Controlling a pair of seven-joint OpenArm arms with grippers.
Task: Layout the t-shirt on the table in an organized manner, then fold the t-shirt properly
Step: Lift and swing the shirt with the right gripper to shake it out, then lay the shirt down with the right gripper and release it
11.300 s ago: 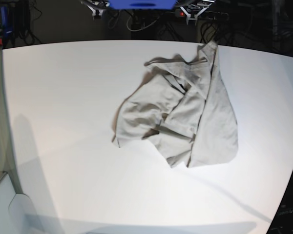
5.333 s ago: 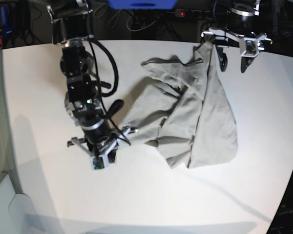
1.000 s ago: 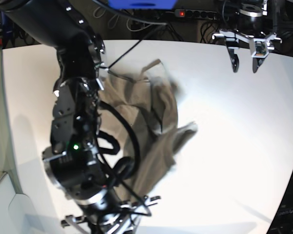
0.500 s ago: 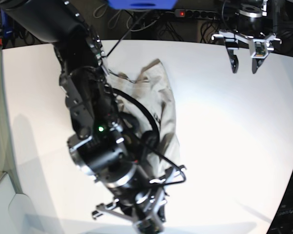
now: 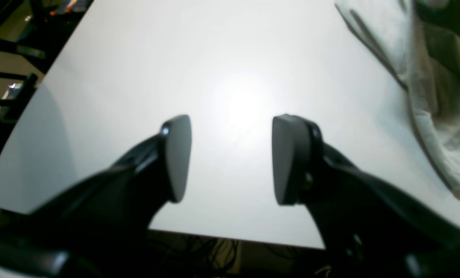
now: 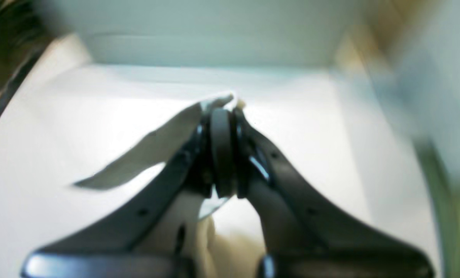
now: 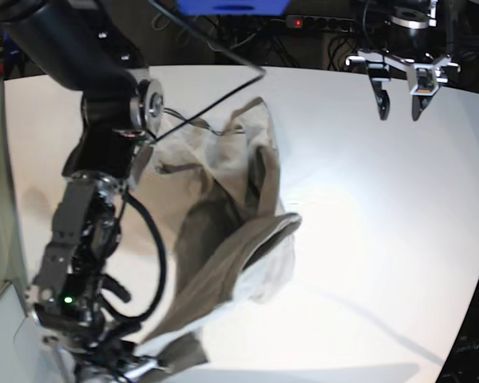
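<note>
Moved: since a moment back the right arm has lifted high toward the near-left edge, dragging the t-shirt [image 7: 223, 231] with it in a long stretched strip.
Right gripper [image 6: 222, 116]: squeezed tight on a thin bit of the cloth; the arm bends down from the far-left corner, gripper at the near edge.
Shirt: soft, light, floppy; it bunches and sags. I'd say grab it at a hem or shoulder corner.
Where: the shirt lies on the left middle of the table [image 7: 367, 239].
Left gripper [image 5: 230, 158]: jaws wide apart, holding nothing, hanging over the far-right edge, well apart from the shirt.
</note>
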